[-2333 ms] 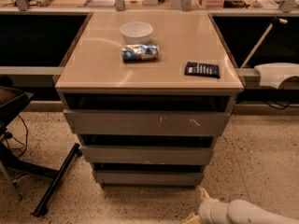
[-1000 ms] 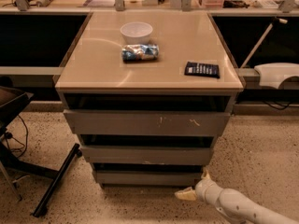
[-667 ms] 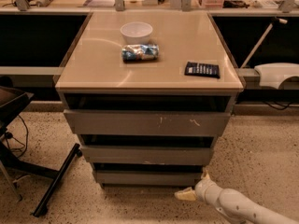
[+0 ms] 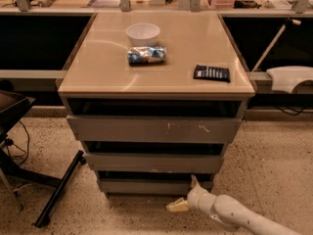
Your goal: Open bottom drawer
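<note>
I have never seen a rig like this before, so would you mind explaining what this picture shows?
There is only one picture, from a single camera that looks down at the front of a small cabinet; where the camera is mounted is not on record. The white tube coming in from the lower right is the robot's arm. At its tip is the gripper, its hand, which has two jaws. It is low, near the floor, just in front of the bottom drawer, the lowest of three grey drawers and the one it is meant to open. The jaws look spread apart and hold nothing. On the cabinet top lie a white bowl, a shiny drink can and a flat dark packet.
</note>
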{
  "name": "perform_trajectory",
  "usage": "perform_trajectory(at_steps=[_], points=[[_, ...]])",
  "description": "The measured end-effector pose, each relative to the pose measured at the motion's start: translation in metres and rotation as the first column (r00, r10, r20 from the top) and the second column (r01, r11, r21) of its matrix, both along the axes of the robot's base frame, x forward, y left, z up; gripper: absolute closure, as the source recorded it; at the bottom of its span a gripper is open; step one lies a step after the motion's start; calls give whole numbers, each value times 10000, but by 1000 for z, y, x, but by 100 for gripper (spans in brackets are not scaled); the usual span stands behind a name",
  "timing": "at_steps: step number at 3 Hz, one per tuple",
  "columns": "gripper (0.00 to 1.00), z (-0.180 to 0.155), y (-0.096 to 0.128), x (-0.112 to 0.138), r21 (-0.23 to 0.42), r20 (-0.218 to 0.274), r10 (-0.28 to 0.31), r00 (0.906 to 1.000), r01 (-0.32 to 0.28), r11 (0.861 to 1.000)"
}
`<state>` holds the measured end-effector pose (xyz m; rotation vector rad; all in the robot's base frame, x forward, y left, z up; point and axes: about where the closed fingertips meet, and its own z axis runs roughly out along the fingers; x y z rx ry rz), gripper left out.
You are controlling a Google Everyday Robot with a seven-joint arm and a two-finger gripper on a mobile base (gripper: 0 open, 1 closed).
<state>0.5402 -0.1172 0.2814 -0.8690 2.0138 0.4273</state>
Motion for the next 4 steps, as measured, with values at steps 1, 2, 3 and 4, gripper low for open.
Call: perform_trajectory(at_steps=[1, 2, 3, 4], points=[[0, 7, 45, 18, 306, 602, 642, 9961, -662, 9973], [0, 8, 48, 19, 340, 631, 650, 9959, -672, 9972], [0, -21, 47, 23, 434, 97, 646, 9979, -650, 9969], [0, -80, 39, 46, 673, -835, -64, 9965, 120, 9977]])
